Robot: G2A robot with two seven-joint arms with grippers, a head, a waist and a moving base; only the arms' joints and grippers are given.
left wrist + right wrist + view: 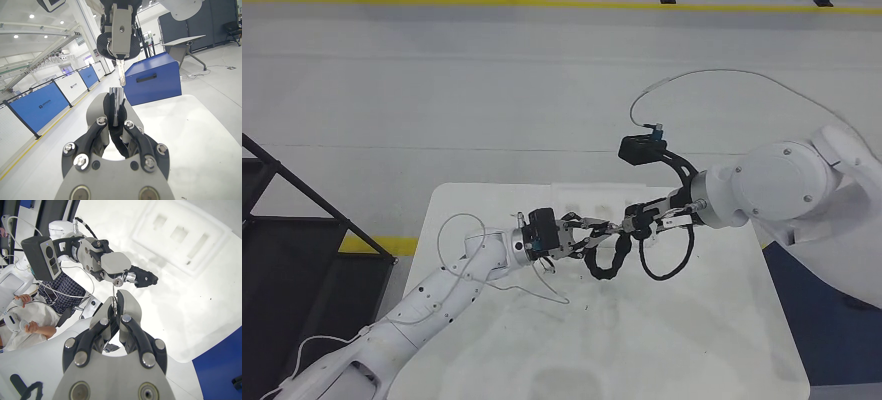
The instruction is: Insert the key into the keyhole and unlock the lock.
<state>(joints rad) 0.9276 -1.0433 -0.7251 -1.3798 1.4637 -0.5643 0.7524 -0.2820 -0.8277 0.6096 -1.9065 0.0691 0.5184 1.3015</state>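
Looks like a cable lock clamped tight in the left jaws, chrome cylinder sticking out, held up off the white surface. Got the key pinched in the right jaws by its head, blade pointing at the keyhole, tip just beside it, tiny gap showing.

The key: silver blade, silver head, pinched in R gripper. Tip points at the lock, just off its end, not in yet. Lock's a shiny silver tube w/ black cable, squeezed in L gripper.
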